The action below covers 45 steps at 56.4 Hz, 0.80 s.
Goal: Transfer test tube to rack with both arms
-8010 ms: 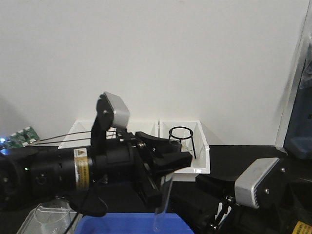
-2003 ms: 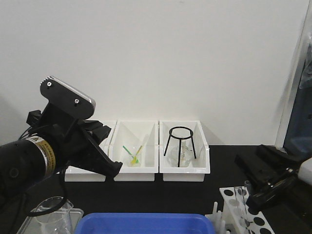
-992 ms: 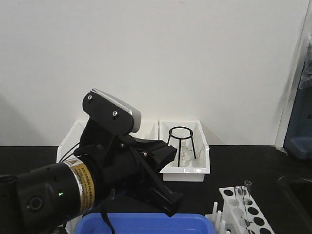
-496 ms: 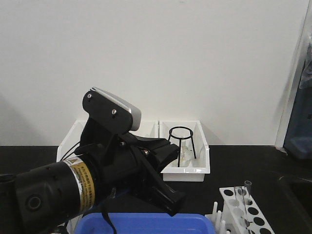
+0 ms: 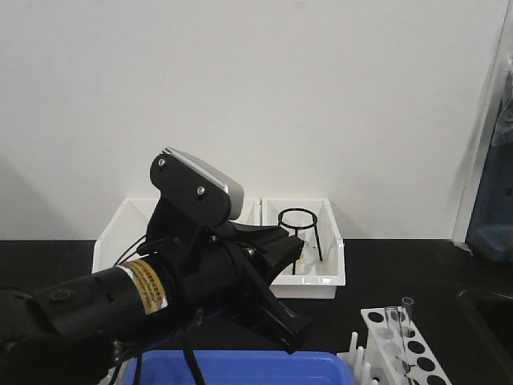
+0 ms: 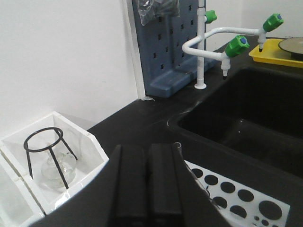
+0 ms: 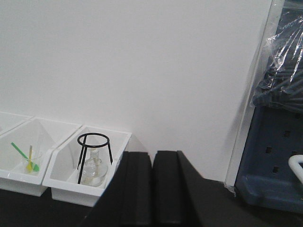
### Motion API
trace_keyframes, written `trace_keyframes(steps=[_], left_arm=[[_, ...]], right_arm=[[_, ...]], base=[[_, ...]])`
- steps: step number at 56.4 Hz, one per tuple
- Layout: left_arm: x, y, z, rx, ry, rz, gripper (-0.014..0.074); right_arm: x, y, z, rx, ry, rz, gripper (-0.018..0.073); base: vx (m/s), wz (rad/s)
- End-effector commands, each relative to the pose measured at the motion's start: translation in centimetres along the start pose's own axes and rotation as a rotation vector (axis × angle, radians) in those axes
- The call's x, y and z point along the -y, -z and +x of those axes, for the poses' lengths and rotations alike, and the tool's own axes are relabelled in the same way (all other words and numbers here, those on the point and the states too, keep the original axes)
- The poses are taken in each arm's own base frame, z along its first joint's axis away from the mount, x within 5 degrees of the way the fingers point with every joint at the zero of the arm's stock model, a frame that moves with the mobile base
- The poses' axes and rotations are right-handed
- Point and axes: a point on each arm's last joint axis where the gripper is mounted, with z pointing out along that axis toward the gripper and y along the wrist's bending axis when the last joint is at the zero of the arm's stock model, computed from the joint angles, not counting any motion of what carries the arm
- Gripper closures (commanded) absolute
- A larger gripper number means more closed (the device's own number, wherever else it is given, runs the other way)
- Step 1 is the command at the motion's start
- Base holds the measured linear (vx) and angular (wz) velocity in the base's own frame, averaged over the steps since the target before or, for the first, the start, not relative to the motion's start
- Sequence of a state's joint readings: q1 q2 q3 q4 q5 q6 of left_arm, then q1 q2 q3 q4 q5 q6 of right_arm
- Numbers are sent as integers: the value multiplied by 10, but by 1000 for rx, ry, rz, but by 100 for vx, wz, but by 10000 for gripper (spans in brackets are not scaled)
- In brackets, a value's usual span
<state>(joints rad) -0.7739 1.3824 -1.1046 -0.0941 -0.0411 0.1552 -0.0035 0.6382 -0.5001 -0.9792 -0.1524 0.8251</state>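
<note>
Clear test tube apparently upright in white rack.

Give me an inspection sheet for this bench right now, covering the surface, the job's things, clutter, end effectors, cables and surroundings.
Surface: black benchtop, bare where visible.
Job's things: test tube upright in the white rack.
Clutter: white bins, one holding a black ring stand; blue tray.
End effectors: left end effector shut, empty; right end effector shut, empty.
Cables: thin black wires by the left arm.
Surroundings: sink, green-handled taps, white wall.
</note>
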Motion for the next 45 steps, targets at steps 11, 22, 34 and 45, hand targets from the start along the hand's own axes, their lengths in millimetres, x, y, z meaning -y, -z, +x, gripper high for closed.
trace_keyframes(steps=[11,22,34,45], left_arm=[[-11,12,-26,150,-9,-58,603],[-29,41,0,93,-7,-125,603],[-42,118,50,61,8,-234,603],[-38,201,119,105,15,-397,603]], right_arm=[[-1,1,-14,62,6,-22,570],[-1,1,-14,60,6,-21,570],[-1,1,-14,60,6,-21,570],[-1,1,-14,60,6,-21,570]], base=[[0,0],[0,0],[0,0],[0,0]])
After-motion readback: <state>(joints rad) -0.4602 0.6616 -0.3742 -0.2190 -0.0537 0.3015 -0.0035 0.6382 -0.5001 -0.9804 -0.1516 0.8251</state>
